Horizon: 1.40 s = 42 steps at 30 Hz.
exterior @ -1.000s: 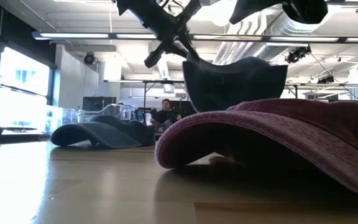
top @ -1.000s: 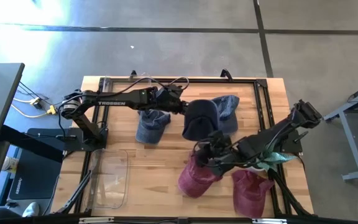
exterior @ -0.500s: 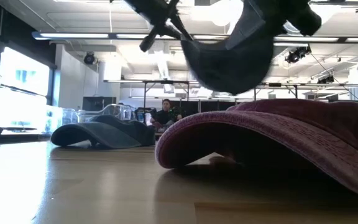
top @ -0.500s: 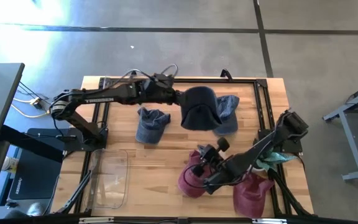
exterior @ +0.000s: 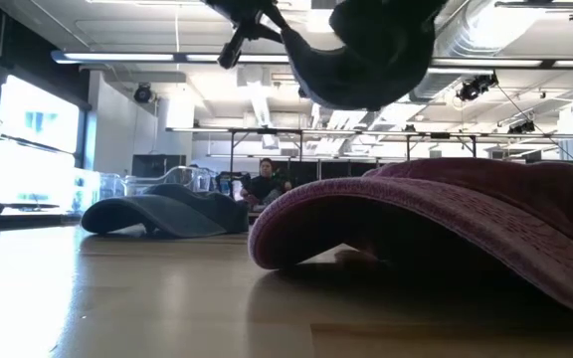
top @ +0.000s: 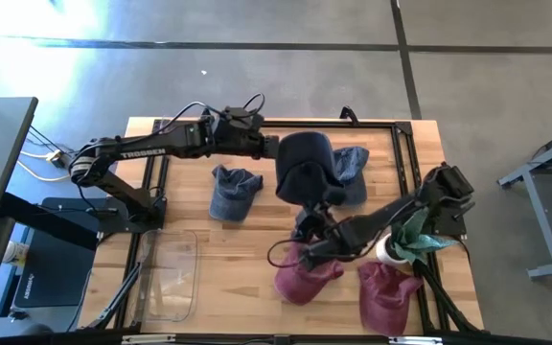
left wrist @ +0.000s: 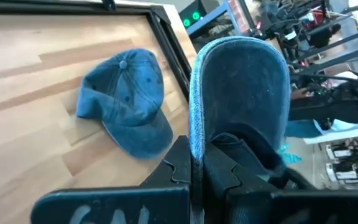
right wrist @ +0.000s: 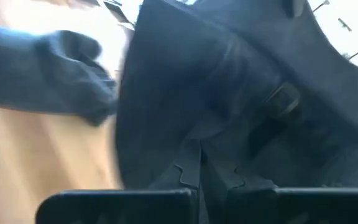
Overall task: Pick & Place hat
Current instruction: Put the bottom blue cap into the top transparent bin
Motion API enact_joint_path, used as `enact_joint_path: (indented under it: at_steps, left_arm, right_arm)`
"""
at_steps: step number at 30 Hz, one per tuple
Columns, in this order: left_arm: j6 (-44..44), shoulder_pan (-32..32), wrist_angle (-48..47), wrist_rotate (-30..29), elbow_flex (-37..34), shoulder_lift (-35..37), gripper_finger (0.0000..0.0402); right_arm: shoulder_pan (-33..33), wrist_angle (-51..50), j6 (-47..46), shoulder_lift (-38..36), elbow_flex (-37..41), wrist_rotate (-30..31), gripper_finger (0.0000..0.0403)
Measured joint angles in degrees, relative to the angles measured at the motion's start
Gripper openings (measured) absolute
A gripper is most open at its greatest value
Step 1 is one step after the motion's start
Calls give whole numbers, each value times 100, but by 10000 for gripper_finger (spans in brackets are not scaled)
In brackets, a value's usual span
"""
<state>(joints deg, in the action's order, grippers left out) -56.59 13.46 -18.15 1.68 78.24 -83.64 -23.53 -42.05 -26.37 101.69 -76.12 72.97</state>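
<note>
The pick is done: the left gripper [left wrist: 197, 171] is pinched tight on the brim of a dark navy cotton cap [top: 305, 168], which hangs clear of the wooden table [top: 238, 268] toward its far side, above the other caps. The right gripper [right wrist: 201, 171] sits pressed shut beside that cap's near edge; its own view is filled by dark cloth, so it may be nipping the fabric too, though that is hard to confirm. Placing is what remains. Nothing lies in the clear plastic bin [top: 171, 273] at the near left yet. Two faded blue denim caps [top: 233, 190] and two maroon caps [top: 305, 275] lie on the table, so most of the job looks undone.
</note>
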Motion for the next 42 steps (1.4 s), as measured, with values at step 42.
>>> enact_joint_path:
  at_steps: [42]
  left_arm:
    - [710,-151,-854,-1057,7,4,0]
  right_arm:
    - [-35,73,3071,-1060,-79,-2369,0]
